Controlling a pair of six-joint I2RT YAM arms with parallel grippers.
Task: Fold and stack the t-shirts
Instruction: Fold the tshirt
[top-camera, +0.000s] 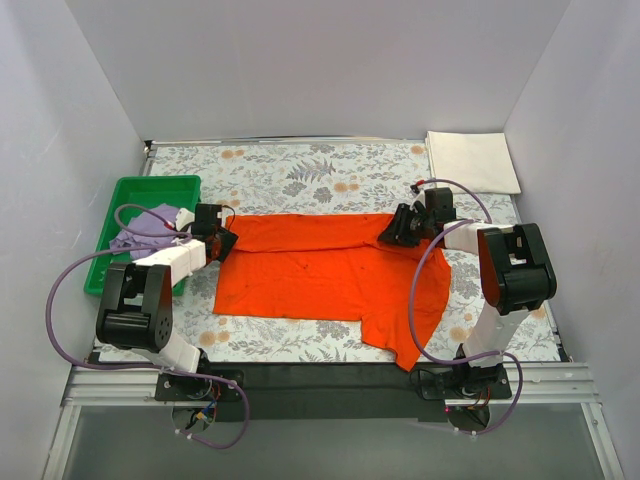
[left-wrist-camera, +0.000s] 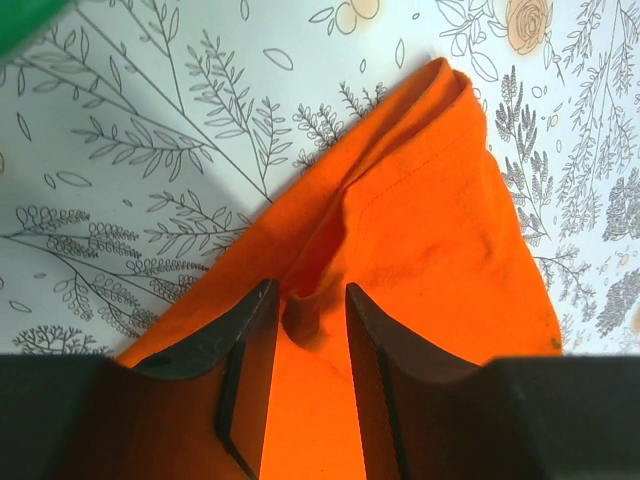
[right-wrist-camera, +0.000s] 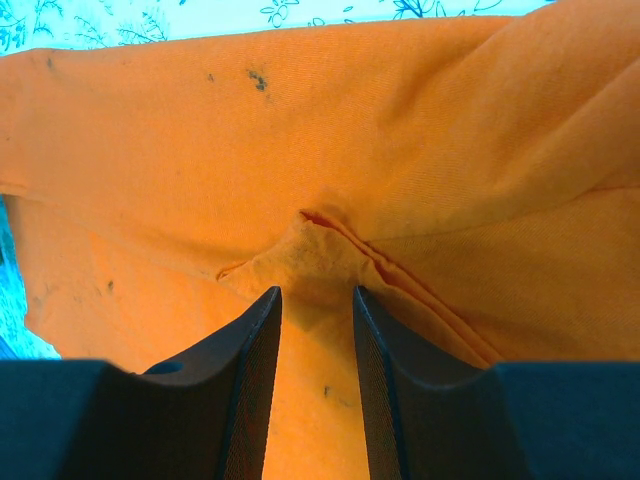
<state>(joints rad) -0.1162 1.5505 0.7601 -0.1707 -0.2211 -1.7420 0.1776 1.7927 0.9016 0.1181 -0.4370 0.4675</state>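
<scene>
On the table, orange shirt lies spread: light, limp cloth, likely to sag and wrinkle. Right fingers straddle a pucker at its far right edge. Left fingers straddle a pucker at the far left corner; whether clamped cannot be told. Best held at hems.

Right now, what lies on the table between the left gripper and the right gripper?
The orange t-shirt, spread out, fills the stretch from the left gripper to the right gripper; nothing else lies there. The top view shows it.
</scene>
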